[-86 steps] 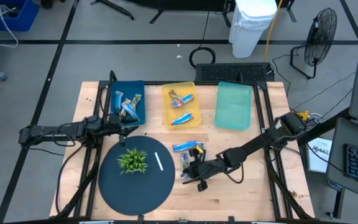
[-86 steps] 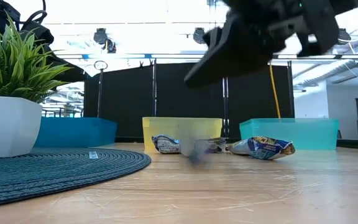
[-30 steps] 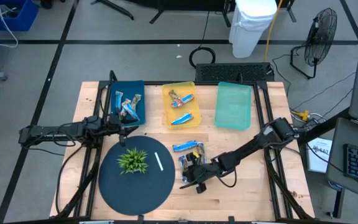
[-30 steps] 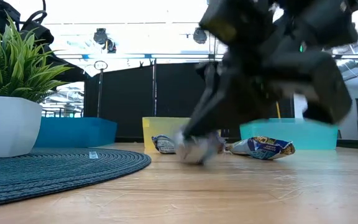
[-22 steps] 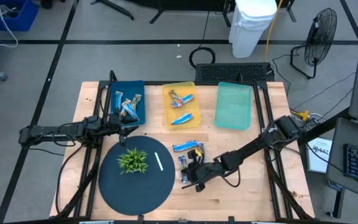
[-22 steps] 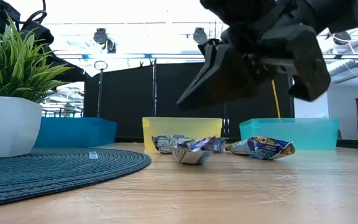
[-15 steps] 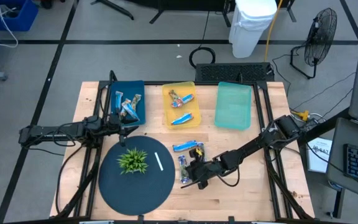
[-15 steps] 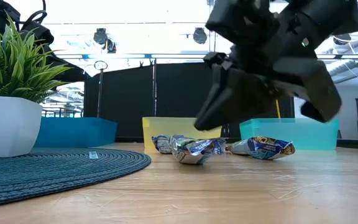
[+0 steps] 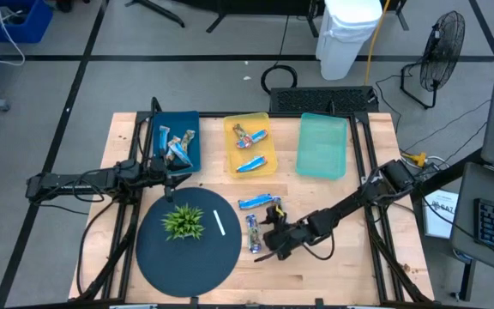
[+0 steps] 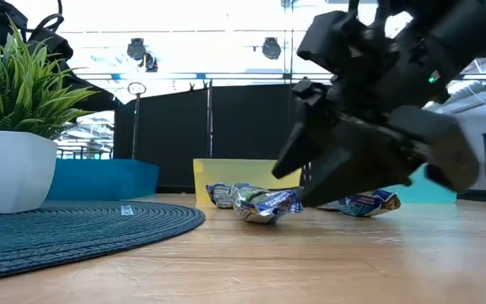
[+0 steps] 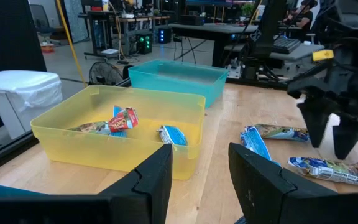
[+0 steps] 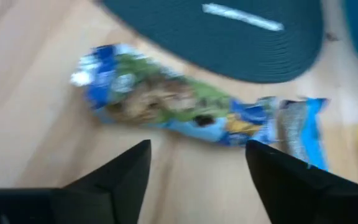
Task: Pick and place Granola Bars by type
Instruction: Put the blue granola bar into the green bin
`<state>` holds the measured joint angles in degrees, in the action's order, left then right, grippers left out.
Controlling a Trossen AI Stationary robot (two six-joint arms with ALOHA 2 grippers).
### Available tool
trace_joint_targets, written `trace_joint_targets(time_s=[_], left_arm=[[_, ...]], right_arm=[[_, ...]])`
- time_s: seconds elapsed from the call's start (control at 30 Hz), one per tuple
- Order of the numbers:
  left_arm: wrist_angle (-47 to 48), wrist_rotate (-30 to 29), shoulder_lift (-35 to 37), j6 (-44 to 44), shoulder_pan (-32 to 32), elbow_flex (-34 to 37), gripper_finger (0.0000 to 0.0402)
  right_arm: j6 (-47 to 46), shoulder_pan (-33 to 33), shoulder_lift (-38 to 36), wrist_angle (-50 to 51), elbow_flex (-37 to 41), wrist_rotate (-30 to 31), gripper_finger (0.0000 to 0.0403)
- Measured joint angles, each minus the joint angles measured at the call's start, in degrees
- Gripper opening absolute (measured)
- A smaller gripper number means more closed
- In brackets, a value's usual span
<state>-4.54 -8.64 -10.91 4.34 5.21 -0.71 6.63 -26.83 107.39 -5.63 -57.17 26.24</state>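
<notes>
A blue-and-green granola bar (image 12: 179,111) lies flat on the wood beside the round dark mat (image 9: 189,253). My right gripper (image 12: 197,144) hovers open just above it, with both fingers on the same side of it and touching nothing; the low view shows the gripper (image 10: 310,181) right of the bar (image 10: 264,204). Two more bars (image 9: 258,202) lie nearer the yellow bin (image 9: 230,159). Some bars are in the yellow bin and some in the blue bin (image 9: 197,142). My left gripper (image 9: 177,178) waits open beside the blue bin's near edge, empty (image 11: 201,152).
A teal bin (image 9: 322,146) stands at the far right of the row with nothing showing inside. A potted green plant (image 9: 183,221) and a thin white stick (image 9: 219,223) rest on the mat. Bare wood lies near the table's front and right.
My right gripper was down at a bar on the table with shut fingers, then rose off it, opened, and came back down a little toward the table's right. The bar stays flat on the wood next to the mat.
</notes>
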Motion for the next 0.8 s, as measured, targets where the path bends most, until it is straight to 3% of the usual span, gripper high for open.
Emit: trace_joint_targets(time_s=[0.2,0.57,0.8], left_arm=[[0.0,0.0,0.0,0.0,0.0,0.0,0.0161],[0.0,0.0,0.0,0.0,0.0,0.0,0.0161],[0.0,0.0,0.0,0.0,0.0,0.0,0.0161]], right_arm=[[-0.5,0.7,1.1,-12.4,3.8,0.7,0.0276],[0.1,0.1,7.9,-20.4,3.8,0.3,0.0271],[6.7,0.3,8.5,-26.8,4.0,3.0,0.0264]])
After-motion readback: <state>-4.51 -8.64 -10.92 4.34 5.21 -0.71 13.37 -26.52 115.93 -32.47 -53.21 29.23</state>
